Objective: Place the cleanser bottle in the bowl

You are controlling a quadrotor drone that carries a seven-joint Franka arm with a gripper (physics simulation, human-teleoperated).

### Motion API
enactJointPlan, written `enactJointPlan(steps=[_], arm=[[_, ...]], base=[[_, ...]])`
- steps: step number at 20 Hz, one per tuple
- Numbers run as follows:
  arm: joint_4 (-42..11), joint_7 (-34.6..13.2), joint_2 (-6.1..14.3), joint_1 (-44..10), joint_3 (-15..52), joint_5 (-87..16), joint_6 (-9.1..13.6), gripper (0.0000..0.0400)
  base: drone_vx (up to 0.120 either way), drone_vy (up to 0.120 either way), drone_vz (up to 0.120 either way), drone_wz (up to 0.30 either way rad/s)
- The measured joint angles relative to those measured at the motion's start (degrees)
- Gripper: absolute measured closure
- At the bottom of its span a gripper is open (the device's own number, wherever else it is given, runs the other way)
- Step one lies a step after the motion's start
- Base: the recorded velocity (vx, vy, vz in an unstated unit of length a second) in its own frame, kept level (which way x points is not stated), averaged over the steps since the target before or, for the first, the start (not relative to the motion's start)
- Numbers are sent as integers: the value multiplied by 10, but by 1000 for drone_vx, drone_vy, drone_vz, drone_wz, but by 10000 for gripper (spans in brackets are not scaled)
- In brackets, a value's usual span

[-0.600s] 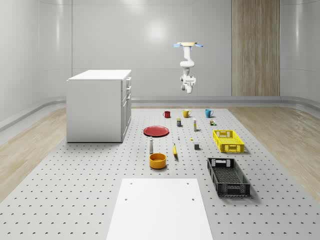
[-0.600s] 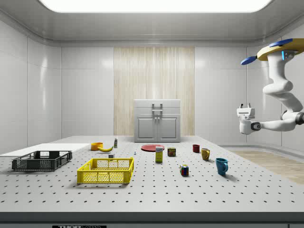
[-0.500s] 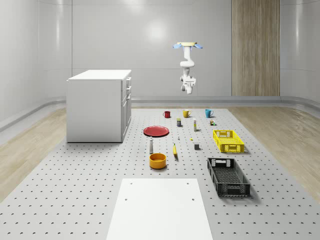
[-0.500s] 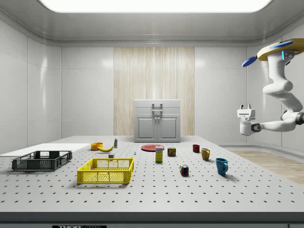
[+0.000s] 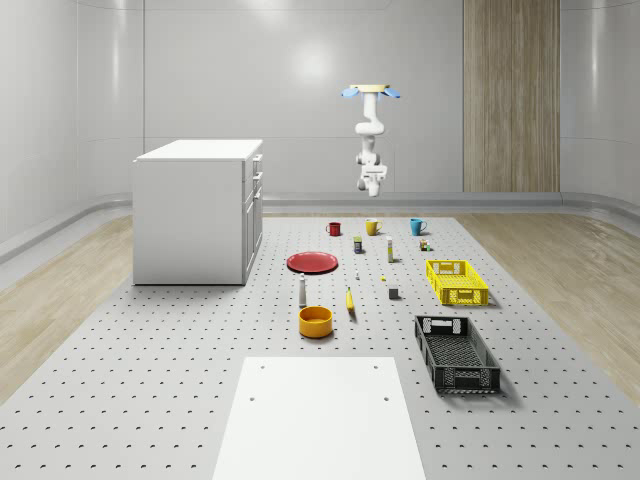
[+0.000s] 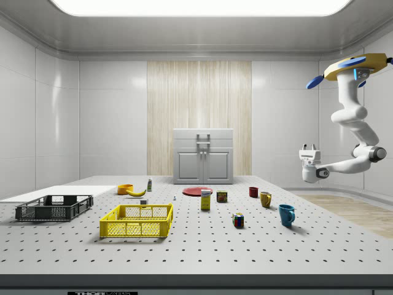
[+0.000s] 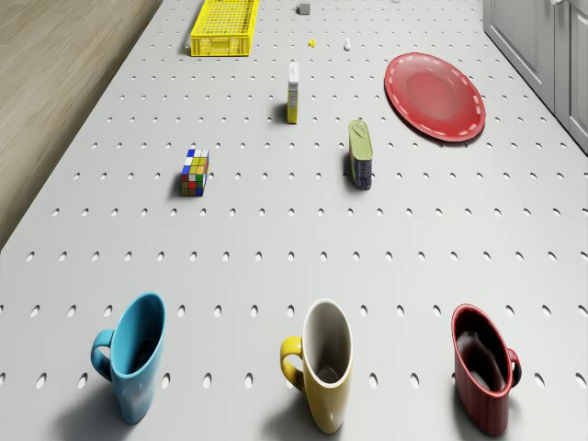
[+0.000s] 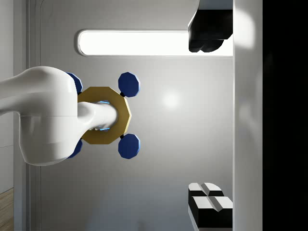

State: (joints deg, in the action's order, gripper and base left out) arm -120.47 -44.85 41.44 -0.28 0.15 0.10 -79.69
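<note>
The cleanser bottle [image 5: 302, 290], a slim white and grey bottle [image 6: 149, 184], stands upright on the perforated table just behind the orange bowl [image 5: 315, 321] [image 6: 125, 189]. The drone [image 5: 370, 91] [image 6: 356, 64] hovers high near the table's far end, close to the row of mugs, far from bottle and bowl. Its white arm hangs down and bends, so the gripper [image 5: 372, 182] [image 6: 307, 147] points upward in the side view. In the wrist view the two black fingertips [image 8: 208, 30] stand wide apart with nothing between them, so the gripper [image 8: 211, 115] is open.
Below the drone stand a blue mug [image 7: 131, 356], a yellow mug [image 7: 323, 363] and a red mug [image 7: 482, 367]. Farther on lie a Rubik's cube [image 7: 194, 172], a can [image 7: 361, 153], a red plate [image 7: 435, 95] and a yellow crate [image 5: 456, 281]. A black crate [image 5: 456, 353] and white cabinet [image 5: 198, 210] flank the table.
The drone has drifted a little toward the side view's left. The arm has re-posed, bringing the gripper lower and nearer the table. The objects have not moved.
</note>
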Motion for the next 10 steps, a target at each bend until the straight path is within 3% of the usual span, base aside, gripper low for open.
enactJointPlan(steps=[10], arm=[[33, 0, -12, -1, 1, 0, 16, 0]], base=[[120, -120, 0, 0]])
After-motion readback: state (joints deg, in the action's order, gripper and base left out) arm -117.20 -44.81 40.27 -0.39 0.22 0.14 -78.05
